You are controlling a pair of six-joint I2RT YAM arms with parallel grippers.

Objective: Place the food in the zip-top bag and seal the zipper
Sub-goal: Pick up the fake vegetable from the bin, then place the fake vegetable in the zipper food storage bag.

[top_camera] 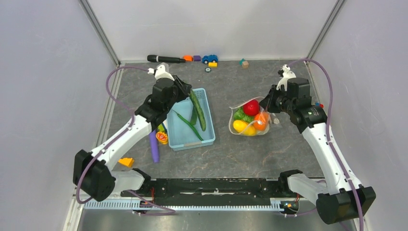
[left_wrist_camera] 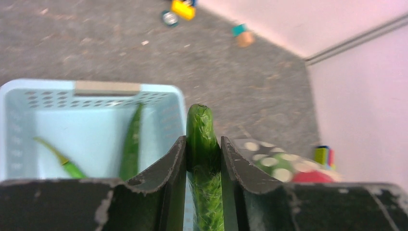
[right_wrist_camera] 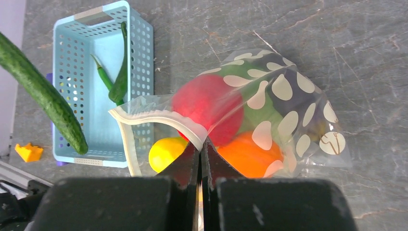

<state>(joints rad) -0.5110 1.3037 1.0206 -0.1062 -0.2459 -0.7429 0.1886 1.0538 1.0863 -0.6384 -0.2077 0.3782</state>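
Observation:
My left gripper is shut on the green cucumber and holds it tilted above the light-blue basket; in the left wrist view the cucumber sticks out between the fingers. The zip-top bag lies right of the basket with its mouth facing the basket. It holds a red piece, an orange one, a yellow one and green lettuce. My right gripper is shut on the bag's mouth edge at the white zipper, lifting it open.
Thin green pods lie in the basket. A purple rod, an orange wedge and a red-yellow toy lie left of it. A black microphone, a toy car and a block line the back wall.

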